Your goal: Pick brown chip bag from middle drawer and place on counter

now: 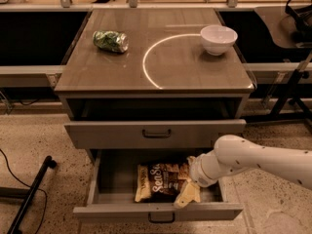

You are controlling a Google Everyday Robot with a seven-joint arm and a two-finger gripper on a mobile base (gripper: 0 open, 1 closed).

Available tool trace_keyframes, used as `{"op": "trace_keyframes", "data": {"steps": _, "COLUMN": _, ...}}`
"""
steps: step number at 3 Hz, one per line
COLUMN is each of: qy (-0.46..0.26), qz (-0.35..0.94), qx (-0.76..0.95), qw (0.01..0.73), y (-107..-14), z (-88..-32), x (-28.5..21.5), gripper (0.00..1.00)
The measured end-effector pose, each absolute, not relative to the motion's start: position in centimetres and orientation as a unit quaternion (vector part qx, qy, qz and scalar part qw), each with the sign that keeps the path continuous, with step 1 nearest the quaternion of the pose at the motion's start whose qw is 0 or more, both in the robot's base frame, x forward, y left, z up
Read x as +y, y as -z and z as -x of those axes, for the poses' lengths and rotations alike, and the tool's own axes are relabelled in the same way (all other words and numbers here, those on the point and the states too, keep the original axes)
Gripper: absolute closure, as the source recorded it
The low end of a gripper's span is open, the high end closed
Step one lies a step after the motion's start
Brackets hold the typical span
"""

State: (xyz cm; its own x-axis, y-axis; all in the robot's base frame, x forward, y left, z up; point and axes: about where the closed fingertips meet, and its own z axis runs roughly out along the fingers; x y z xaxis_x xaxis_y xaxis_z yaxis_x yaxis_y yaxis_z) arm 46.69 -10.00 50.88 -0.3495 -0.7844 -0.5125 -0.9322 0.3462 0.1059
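Observation:
The brown chip bag lies flat in the pulled-out middle drawer, its cream lettering facing up. My gripper reaches in from the right on a white arm and sits over the bag's right end, down inside the drawer and touching or nearly touching the bag. The gripper hides that end of the bag. The counter is above, with a pale arc line across it.
A small green shiny can lies on the counter's back left and a white bowl stands at its back right. A drawer with a taller front panel sits slightly pulled out above the open one. A dark stand leg lies on the floor at left.

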Motion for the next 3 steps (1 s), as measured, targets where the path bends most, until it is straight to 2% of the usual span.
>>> {"op": "trace_keyframes", "data": {"steps": 3, "qy": -0.188, "qz": 0.518, "qx": 0.801, "qw": 0.233, "y": -47.0, "z": -51.1, "x": -8.2, "gripper": 0.0}}
